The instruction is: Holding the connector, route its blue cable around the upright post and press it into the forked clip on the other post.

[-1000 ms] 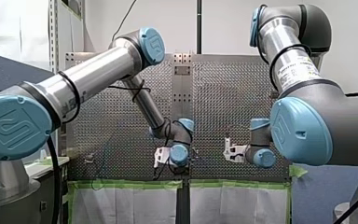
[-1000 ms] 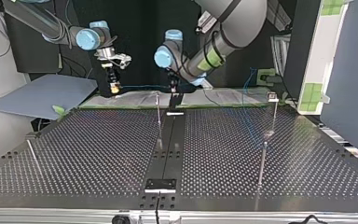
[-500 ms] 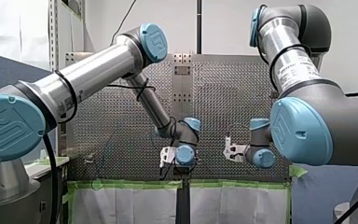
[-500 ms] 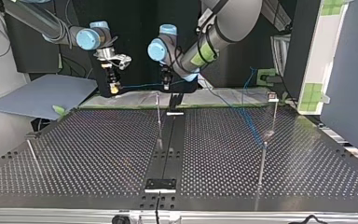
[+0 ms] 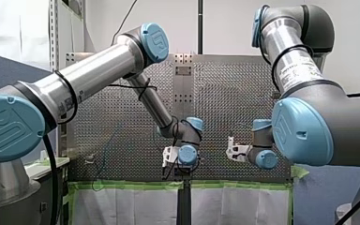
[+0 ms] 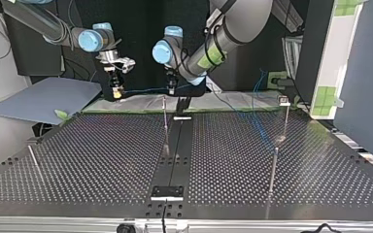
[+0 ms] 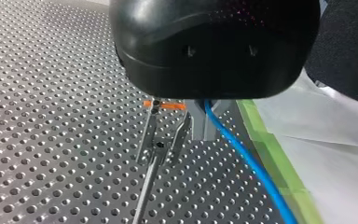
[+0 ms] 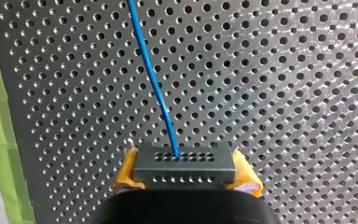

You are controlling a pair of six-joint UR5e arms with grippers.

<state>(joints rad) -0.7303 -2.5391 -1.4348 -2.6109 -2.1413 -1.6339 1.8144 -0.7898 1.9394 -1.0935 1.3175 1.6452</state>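
Perforated table under both arms. My left gripper sits beside the forked clip on its post; I can't tell its grip. My right gripper is clamped on the connector, with yellow pads on either side. The blue cable leaves the connector's face and runs ahead over the table to my left gripper.

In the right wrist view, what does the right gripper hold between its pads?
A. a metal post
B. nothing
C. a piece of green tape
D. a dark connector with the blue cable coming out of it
D: the yellow pads of my right gripper press on both sides of the dark connector, and the blue cable leaves its holed face.
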